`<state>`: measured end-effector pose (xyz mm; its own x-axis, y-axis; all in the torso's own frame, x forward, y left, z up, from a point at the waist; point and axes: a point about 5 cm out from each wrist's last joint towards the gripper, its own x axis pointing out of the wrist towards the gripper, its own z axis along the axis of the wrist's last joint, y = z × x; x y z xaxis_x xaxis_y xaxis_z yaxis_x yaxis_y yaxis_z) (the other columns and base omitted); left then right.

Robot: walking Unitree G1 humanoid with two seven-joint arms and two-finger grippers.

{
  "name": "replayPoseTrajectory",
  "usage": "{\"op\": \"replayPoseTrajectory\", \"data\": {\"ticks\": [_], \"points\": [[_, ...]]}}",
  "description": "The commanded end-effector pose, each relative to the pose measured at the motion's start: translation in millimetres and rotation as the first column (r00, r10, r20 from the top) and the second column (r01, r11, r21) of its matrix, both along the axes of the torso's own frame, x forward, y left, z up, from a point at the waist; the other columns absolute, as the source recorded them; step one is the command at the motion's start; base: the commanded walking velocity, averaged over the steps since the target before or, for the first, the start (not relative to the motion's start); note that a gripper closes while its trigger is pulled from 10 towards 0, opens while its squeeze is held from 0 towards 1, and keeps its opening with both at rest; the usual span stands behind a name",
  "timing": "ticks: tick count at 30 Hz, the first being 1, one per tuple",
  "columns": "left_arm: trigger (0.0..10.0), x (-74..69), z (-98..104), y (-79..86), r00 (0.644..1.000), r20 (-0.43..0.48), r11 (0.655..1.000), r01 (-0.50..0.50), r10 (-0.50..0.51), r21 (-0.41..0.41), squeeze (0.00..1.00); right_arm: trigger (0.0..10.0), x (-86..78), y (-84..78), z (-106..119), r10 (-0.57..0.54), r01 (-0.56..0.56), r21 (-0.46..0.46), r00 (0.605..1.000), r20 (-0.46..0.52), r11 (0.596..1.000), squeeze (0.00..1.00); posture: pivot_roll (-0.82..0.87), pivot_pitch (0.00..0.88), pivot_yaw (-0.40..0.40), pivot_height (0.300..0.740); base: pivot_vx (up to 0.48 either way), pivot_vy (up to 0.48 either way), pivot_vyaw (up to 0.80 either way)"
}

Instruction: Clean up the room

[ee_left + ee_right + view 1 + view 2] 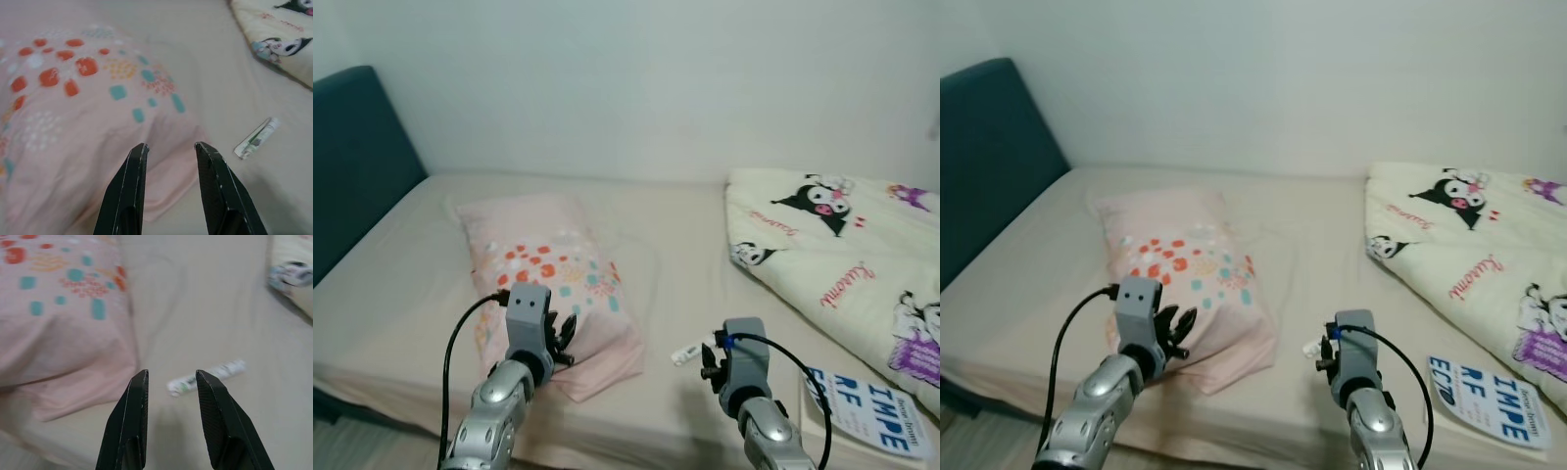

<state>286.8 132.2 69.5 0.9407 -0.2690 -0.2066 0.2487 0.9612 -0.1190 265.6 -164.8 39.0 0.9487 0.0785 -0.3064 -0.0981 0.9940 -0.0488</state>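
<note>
Your small tube (205, 377) lies on the bed (685, 264) just ahead of the right end effector (171, 382), beside the pink pillow (548, 284). Both end effectors, left (168, 149) included, are parted and empty. The booklet (867, 411) is cut off by the frame edge.

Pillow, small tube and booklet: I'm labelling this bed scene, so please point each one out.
pillow (548, 264), left eye view, on its dotted middle.
small tube (205, 377), right wrist view, mid-body of the tube.
booklet (1489, 399), right eye view, on its printed cover.
</note>
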Motion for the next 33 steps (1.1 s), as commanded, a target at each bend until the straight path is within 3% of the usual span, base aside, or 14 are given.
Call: {"op": "replayPoseTrajectory", "data": {"ticks": [1, 5, 28, 33], "points": [[10.0, -1.3, -1.6, 3.3, 1.0, -0.009, 1.0, -0.01, 0.01, 0.005, 0.0, 10.0, -0.6, 3.8, -2.7, 0.01, -0.01, 0.007, 1.0, -0.007, 1.0, 0.0, 0.02, 0.0, 0.037, 0.74, 0.0, 0.0, 0.8], [10.0, -0.7, 0.1, 5.7, 1.0, 0.027, 0.997, -0.016, 0.015, 0.069, 0.0, 10.0, 0.8, 5.0, -2.0, 0.016, -0.016, 0.008, 1.0, -0.004, 1.0, 0.0, 0.02, 0.0, 0.036, 0.74, 0.0, 0.0, 0.8], [10.0, -4.7, 3.4, 16.2, 0.998, 0.032, 0.995, -0.062, 0.06, 0.079, 0.0, 10.0, 2.2, 10.4, -4.0, 0.031, -0.031, 0.024, 0.999, -0.009, 0.999, 0.0, 0.04, 0.015, 0.025, 0.74, 0.0, 0.0, 0.8], [10.0, -4.3, 4.3, 14.3, 0.998, 0.034, 0.996, -0.052, 0.05, 0.077, 0.0, 10.0, 1.6, 6.3, -4.9, -0.009, 0.01, 0.032, 1.0, -0.01, 0.999, 0.0, 0.04, 0.019, 0.024, 0.74, 0.0, 0.0, 0.33]]}}
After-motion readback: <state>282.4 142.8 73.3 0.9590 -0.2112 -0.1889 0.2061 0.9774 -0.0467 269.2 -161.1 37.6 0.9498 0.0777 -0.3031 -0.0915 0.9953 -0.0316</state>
